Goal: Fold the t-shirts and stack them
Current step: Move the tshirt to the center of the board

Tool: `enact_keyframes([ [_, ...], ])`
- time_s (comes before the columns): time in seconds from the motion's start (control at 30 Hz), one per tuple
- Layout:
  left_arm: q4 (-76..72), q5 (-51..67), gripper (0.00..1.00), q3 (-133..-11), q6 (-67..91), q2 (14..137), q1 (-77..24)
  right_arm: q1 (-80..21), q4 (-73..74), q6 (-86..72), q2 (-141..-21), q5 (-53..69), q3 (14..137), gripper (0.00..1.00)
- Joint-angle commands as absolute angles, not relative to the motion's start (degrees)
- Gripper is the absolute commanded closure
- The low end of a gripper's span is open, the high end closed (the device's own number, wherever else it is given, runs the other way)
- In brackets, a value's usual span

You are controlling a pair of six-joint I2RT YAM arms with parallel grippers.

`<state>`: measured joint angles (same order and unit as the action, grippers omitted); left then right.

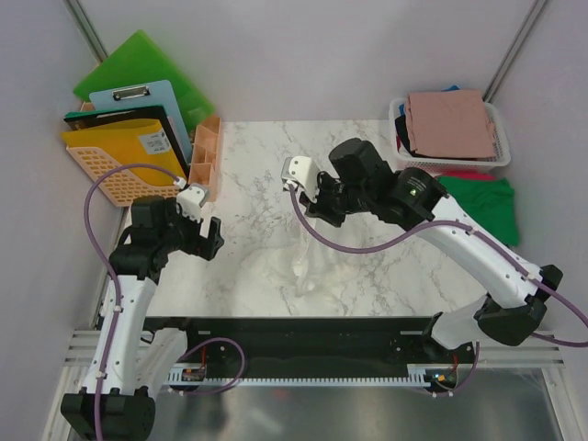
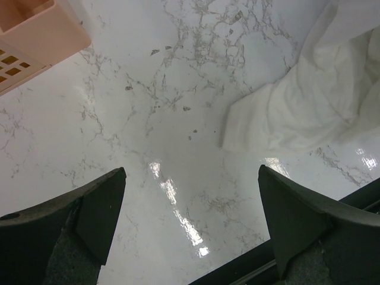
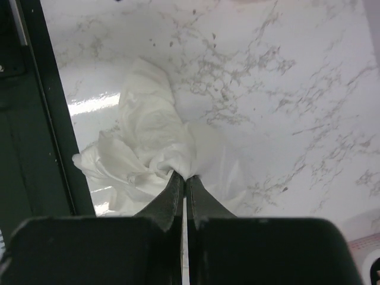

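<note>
Right fingers (image 3: 178, 193) closed, pinching bunched fold of cream-white t-shirt (image 3: 148, 139). Cloth drawn up into peak at grip, rest crumpled on marble surface (image 3: 285, 89) near front edge. Left fingers (image 2: 101, 208) spread wide, gripping nothing, above surface, apart from shirt's edge. Green t-shirt (image 1: 482, 204) lies at far right. Dusty-pink t-shirt (image 1: 447, 122) on top in white basket (image 1: 503, 142) behind it.

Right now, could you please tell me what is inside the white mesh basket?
A folded dusty-pink t-shirt lies on top in the basket. Beneath it, dark cloth and a blue edge peek out; the rest is covered.
</note>
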<state>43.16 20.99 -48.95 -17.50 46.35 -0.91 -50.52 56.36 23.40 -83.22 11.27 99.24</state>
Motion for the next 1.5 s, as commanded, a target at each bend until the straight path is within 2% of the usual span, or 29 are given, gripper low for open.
enact_keyframes([
  [0.0, 41.75, 20.57, 0.00, -48.78, -19.16, 45.88, -0.26, -50.71, 46.25, 24.61, -78.94, 13.46, 102.04, 1.00],
  [0.13, 41.75, 20.57, 0.00, -48.87, -19.16, 45.97, -0.09, -50.36, 39.73, 27.24, -74.72, 1.54, 103.35, 1.00],
  [0.3, 41.75, 21.36, 0.00, -48.87, -19.16, 46.32, -0.09, -43.43, 37.01, 31.64, -71.73, -3.07, 104.51, 1.00],
  [0.57, 41.84, 22.50, 0.00, -48.95, -18.98, 46.06, -0.09, -32.52, 33.57, 37.70, -62.06, -12.11, 92.82, 1.00],
  [0.7, 41.92, 22.85, 0.00, -49.13, -18.72, 45.97, -0.09, -32.43, 33.05, 41.22, -55.74, -24.39, 86.50, 1.00],
  [0.73, 42.01, 23.11, 0.00, -49.13, -18.72, 45.88, -0.09, -32.43, 33.05, 41.39, -54.85, -26.26, 83.70, 0.97],
  [0.77, 42.01, 23.12, 0.00, -49.13, -18.72, 45.88, -0.09, -32.34, 33.13, 41.57, -53.02, -28.11, 82.19, 0.70],
  [0.8, 42.01, 23.29, 0.00, -49.22, -18.63, 45.97, -0.09, -32.52, 33.13, 41.75, -51.87, -30.65, 80.44, 0.55],
  [0.87, 42.19, 23.38, 0.00, -49.39, -18.63, 46.05, 1.49, -32.43, 33.05, 41.84, -48.28, -32.78, 75.86, 0.44],
  [0.97, 42.36, 23.47, 0.00, -49.66, -18.55, 45.70, 1.49, -31.65, 33.31, 40.79, -43.88, -34.63, 71.64, 0.17],
  [1.03, 42.45, 23.73, 0.00, -49.75, -18.54, 45.97, 1.49, -30.42, 33.31, 41.04, -42.63, -35.59, 69.71, 0.11],
  [1.2, 42.71, 30.31, 0.00, -50.36, -17.49, 50.78, 0.97, -29.79, 34.01, 37.98, -40.87, -32.18, 64.70, 0.11],
  [1.33, 50.25, 45.11, 0.00, -57.90, -18.10, 62.99, -1.67, -29.00, 32.88, 35.69, -40.78, -29.01, 56.97, 0.13],
  [1.47, 56.66, 56.59, 0.00, -66.25, -21.70, 75.47, -4.12, -28.92, 32.08, 35.33, -40.34, -28.48, 54.58, 0.14],
])
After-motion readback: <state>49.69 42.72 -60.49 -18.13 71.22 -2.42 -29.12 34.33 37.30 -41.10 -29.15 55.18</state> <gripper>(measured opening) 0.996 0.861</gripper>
